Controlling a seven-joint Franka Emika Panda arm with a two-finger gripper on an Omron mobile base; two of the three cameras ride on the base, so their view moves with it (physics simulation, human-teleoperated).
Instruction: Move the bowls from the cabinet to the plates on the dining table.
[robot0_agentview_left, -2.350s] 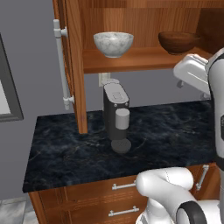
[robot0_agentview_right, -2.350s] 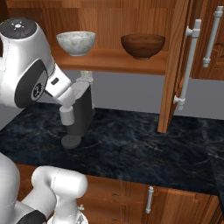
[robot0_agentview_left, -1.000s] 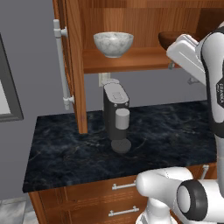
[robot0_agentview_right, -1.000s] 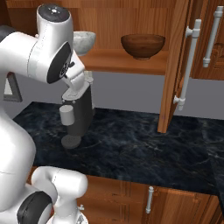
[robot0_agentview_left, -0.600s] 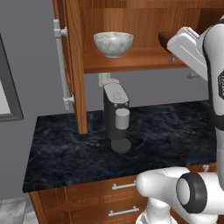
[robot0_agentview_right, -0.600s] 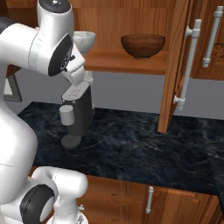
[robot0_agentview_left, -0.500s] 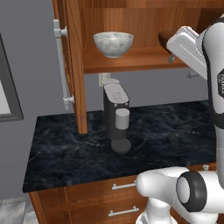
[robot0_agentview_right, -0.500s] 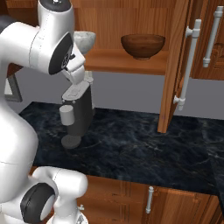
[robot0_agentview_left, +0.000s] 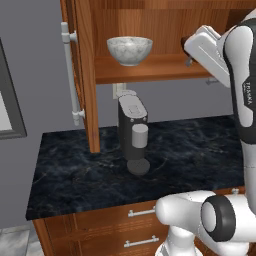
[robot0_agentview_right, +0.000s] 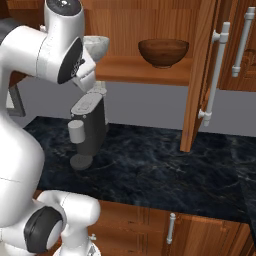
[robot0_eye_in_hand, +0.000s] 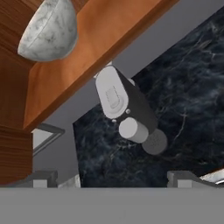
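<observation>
**Both bowls on the shelf, hand spread wide and empty**

Going left to right across the left base view: cabinet (robot0_agentview_left: 82, 75) door swung fully outward, bar handle facing the room, presumably so the shelf (robot0_agentview_left: 150, 70) lies exposed for reaching in. Next along, the marbled bowl (robot0_agentview_left: 129, 49) upright near the shelf's front edge, nothing touching it. Below and a little right, a dark coffee machine (robot0_agentview_left: 133, 132) standing on the black bench (robot0_agentview_left: 75, 175) (a likely obstacle for any low approach). Further right, the white arm raised to shelf height, wrist angled toward the opening, probably lining up for a first pick.

In the right base view, the reddish-brown bowl (robot0_agentview_right: 163, 52) also upright on the shelf, well apart from the marbled one, with the second open door just beside it.

From the hand view: hand (robot0_eye_in_hand: 112, 178) released, fingertips far apart at the frame's lower corners, gripping nothing; marbled bowl above at upper left, not yet between the fingers. Neither of the 2 bowls moved yet; plates and dining table elsewhere.
</observation>
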